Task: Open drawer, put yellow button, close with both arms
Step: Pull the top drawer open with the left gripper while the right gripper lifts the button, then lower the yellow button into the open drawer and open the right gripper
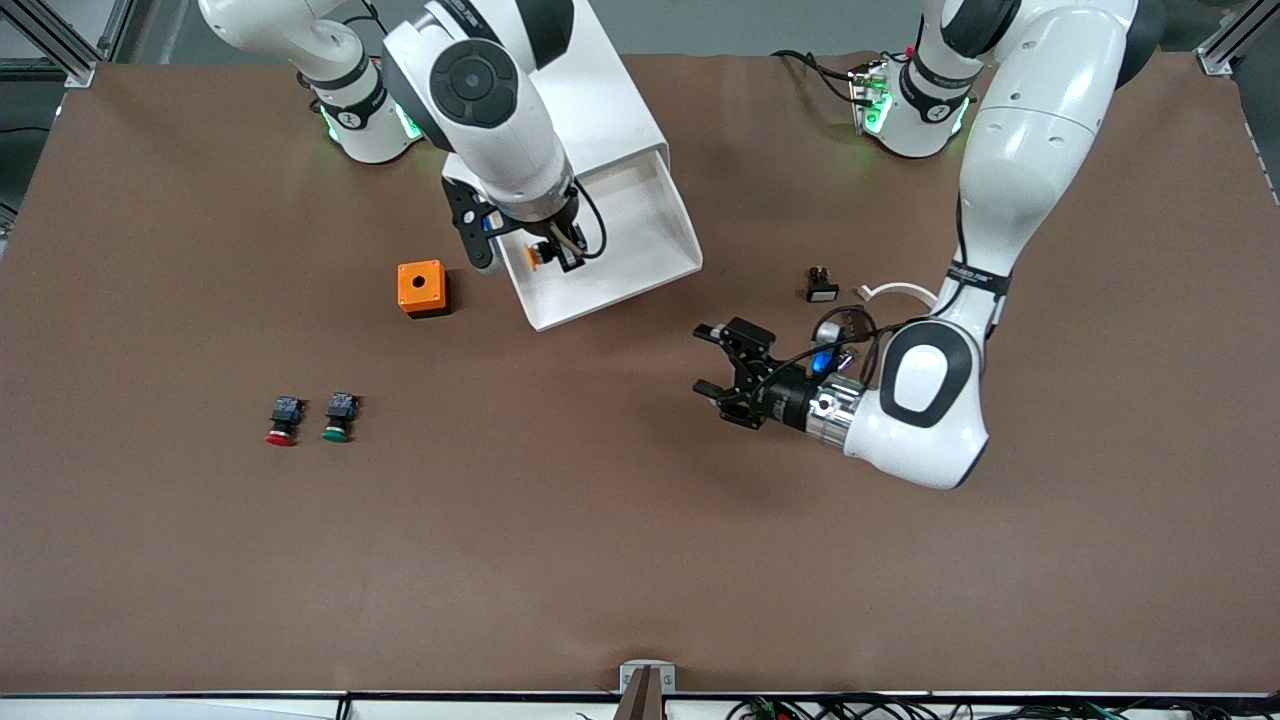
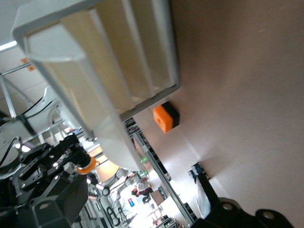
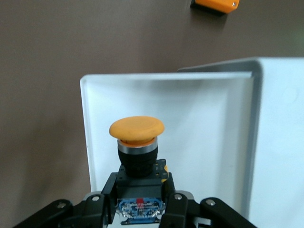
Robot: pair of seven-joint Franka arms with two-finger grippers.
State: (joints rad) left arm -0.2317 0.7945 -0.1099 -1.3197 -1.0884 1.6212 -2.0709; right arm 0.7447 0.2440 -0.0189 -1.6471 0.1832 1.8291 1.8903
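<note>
Front view: drawer (image 1: 640, 250) pulled out of white cabinet (image 1: 610, 90) | right gripper (image 1: 553, 250) over drawer, clamped on yellow button (image 3: 137, 129) | left gripper (image 1: 712, 362) well above table near drawer, fingers spread wide, holding nothing | orange box (image 1: 421, 288) beside drawer

A high front camera looks steeply down across the table (image 1: 600, 560) toward both arm bases. Both close wrist cameras share the open drawer (image 1: 640, 235) with it, centre-top in the front view.
</note>
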